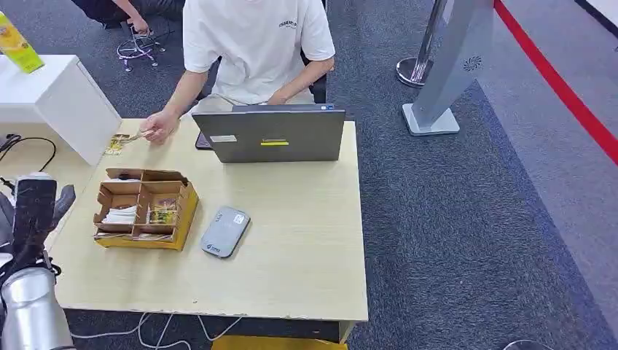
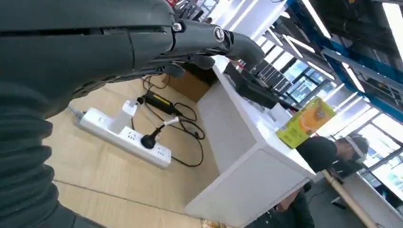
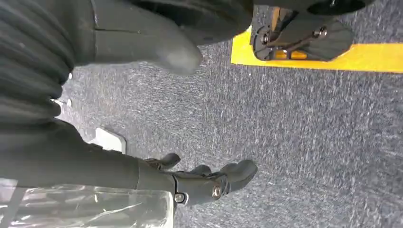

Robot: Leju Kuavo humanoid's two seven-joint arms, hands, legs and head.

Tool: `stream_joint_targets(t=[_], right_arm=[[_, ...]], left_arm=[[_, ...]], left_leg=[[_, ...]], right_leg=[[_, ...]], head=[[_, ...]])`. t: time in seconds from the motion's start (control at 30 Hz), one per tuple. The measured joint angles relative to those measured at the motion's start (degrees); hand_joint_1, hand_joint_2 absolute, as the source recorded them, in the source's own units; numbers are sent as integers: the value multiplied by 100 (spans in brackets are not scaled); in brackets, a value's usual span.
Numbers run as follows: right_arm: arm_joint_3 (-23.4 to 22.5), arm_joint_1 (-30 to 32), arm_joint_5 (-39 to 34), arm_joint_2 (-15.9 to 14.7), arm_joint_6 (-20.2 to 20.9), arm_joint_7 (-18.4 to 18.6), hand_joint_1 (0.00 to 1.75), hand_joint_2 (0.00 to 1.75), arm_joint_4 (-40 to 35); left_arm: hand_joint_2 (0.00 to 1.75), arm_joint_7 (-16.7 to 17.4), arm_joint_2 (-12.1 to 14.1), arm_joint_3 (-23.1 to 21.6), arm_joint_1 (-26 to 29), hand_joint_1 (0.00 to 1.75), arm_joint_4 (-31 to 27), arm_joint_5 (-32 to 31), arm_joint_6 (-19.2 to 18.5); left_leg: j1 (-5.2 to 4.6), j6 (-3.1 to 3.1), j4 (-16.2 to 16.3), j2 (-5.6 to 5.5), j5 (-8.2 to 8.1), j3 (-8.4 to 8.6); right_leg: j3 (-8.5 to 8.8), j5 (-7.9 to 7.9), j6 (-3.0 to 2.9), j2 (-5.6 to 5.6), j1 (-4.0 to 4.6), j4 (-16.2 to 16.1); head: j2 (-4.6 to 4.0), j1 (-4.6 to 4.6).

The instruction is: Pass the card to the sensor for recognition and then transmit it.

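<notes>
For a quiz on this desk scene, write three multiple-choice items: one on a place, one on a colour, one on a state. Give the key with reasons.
1. Where does the grey card reader lie?
A. On the table, beside the cardboard box
B. On the laptop
C. On the carpet

2. What colour is the strip on the back of the laptop?
A. Red
B. Yellow
C. Blue

3. How is the right hand now?
A. Holding a card
B. Pressing the reader
C. Holding nothing, fingers apart

Key: 1 A, the head view shows it flat on the table, just to the side of the cardboard box. 2 B, the strip is yellow. 3 C, the right wrist view shows it hanging over the carpet with its fingers spread.
</notes>
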Motion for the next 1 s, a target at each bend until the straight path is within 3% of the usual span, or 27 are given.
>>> stream_joint_targets(t=[0.5,0.53,0.57,1.0], right_arm=[[127,-32,238,-129,361,-46,0,175,0],[136,-33,240,-138,380,-46,0,175,0],[144,-33,251,-149,404,-46,0,175,0],[184,-39,435,-260,669,-48,0,175,0]], left_arm=[[175,956,758,-1765,-1402,0,1175,-1811,791],[175,1016,800,-1886,-1487,136,1253,-1910,837],[175,1077,841,-1988,-1572,175,1348,-2029,900],[175,1641,1281,-3079,-2592,175,2608,-3162,1519]], left_leg=[[0,-2,0,6,3,-1],[0,-2,0,6,3,-1],[0,-2,0,6,3,-1],[0,0,0,7,5,-3]], right_leg=[[1,5,2,7,0,0],[0,5,2,7,0,0],[1,5,2,7,0,0],[1,6,2,8,0,3]], head=[[0,-4],[0,-2],[0,-4],[0,-4]])
